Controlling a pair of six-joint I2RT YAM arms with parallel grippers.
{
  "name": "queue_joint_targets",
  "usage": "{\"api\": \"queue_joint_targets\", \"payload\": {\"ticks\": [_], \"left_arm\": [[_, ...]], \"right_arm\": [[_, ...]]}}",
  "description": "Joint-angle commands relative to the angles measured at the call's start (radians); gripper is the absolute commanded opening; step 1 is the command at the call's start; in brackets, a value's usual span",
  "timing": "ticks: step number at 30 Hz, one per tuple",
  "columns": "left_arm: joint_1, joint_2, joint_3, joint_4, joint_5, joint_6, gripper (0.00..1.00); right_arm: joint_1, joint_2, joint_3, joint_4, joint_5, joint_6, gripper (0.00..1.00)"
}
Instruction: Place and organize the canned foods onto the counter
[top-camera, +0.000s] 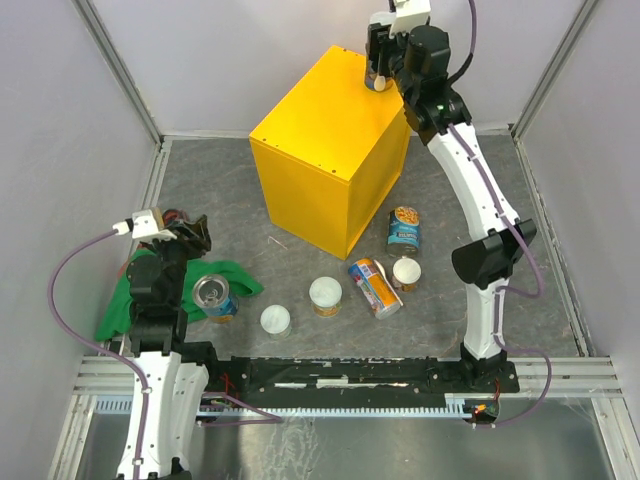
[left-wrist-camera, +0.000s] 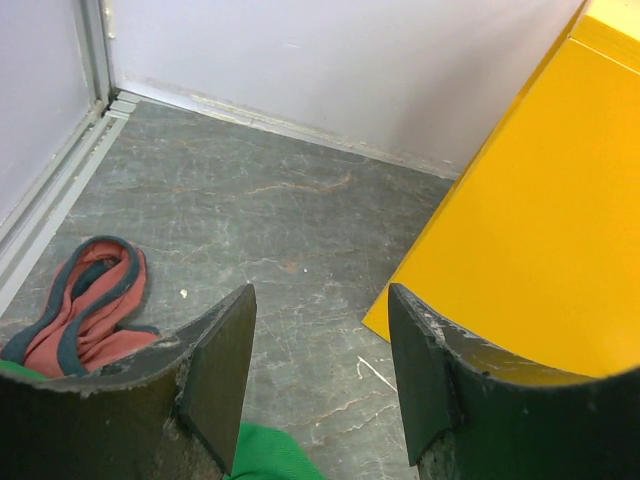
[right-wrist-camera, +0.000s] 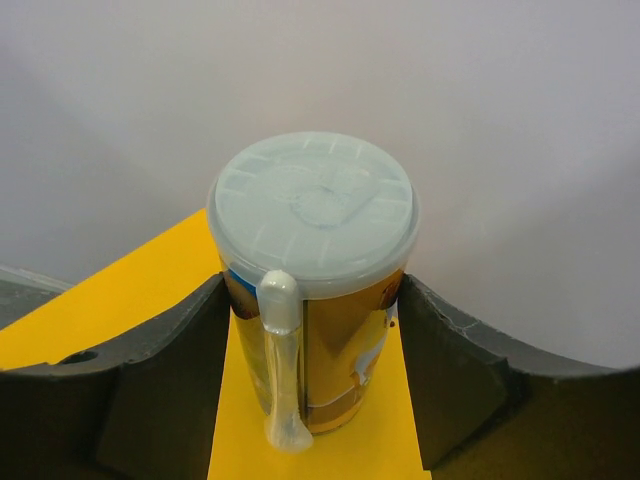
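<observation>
room: we see pale plain wall panels (top-camera: 250, 50) on three sides, with metal corner posts.
bench (top-camera: 441, 202): grey marbled top. An aluminium rail (top-camera: 350, 372) runs along the near edge.
counter (top-camera: 320, 170): yellow box, set at an angle toward the far middle of the bench. The top is flat.
right claw (right-wrist-camera: 312, 300): high over the counter's far right corner, pinching the tall orange can (right-wrist-camera: 312, 205). We read both fingers as against its sides. The can is upright, white lid up, base on the yellow top.
left claw (left-wrist-camera: 318, 330): spread and empty, above the near left of the bench.
green cloth (top-camera: 130, 300): crumpled at the near left.
wide blue can (top-camera: 404, 229): on its side, just right of the counter's near corner.
second blue can (top-camera: 213, 297): silver top up, at the cloth's right edge.
lying orange can (top-camera: 375, 287): on its side, near the front.
short white-lidded cans: three upright, one (top-camera: 406, 272) just beside the lying can, one (top-camera: 326, 296) left of it, one (top-camera: 275, 320) further left.
red and dark strap (left-wrist-camera: 85, 310): coiled by the left wall.
</observation>
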Motion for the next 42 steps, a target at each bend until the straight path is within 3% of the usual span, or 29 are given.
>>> {"api": "queue_joint_targets", "payload": {"ticks": [1,14,17,23,25,42], "left_arm": [[-0.001,-0.006,0.040,0.041,0.055,0.024,0.62],[-0.002,-0.051,0.016,0.035,0.047,-0.003,0.61],[-0.001,-0.049,0.022,0.035,0.052,0.005,0.61],[-0.002,-0.049,0.018,0.045,0.068,-0.002,0.62],[-0.002,-0.049,0.015,0.052,0.072,-0.008,0.62],[-0.002,-0.011,0.057,0.033,0.095,-0.145,0.75]], "right_arm": [[0.014,-0.005,0.127,0.216,-0.060,0.021,0.07],[0.061,0.082,0.136,0.281,-0.105,0.056,0.16],[0.067,0.088,0.134,0.296,-0.096,0.057,0.30],[0.070,0.085,0.119,0.314,-0.069,0.053,0.81],[0.071,0.079,0.117,0.320,-0.065,0.049,0.92],[0.070,-0.048,0.040,0.303,-0.097,0.049,0.93]]}}
